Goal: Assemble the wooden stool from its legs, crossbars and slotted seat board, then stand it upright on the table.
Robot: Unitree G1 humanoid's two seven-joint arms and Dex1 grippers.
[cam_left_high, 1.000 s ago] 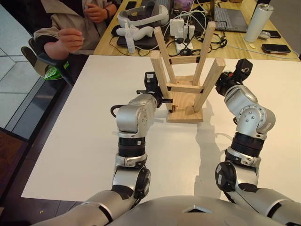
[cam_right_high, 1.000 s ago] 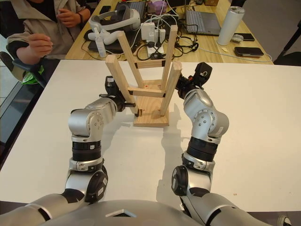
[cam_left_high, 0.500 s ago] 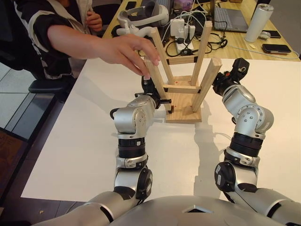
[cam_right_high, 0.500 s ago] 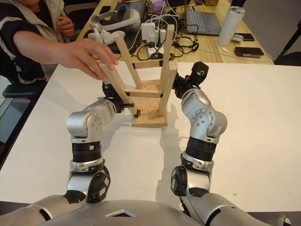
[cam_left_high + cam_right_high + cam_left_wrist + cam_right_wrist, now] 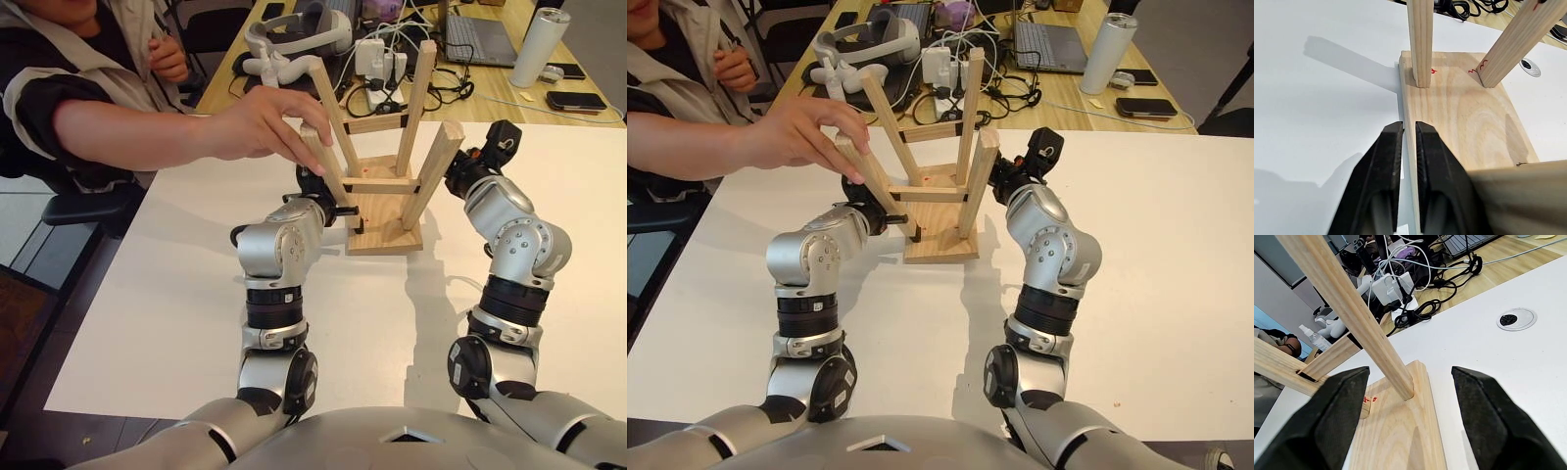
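Flipping the stool [image 5: 384,186] needs firm holds; left end effector [image 5: 1405,142] seemingly together beside seat board [image 5: 1464,112]; right end effector [image 5: 1409,377] apart beside leg [image 5: 1352,308].

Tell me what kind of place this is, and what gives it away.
Probably a robotics lab or tech office. Behind the white table stands a wooden desk crowded with a laptop, a headset and a tangle of chargers and cables.
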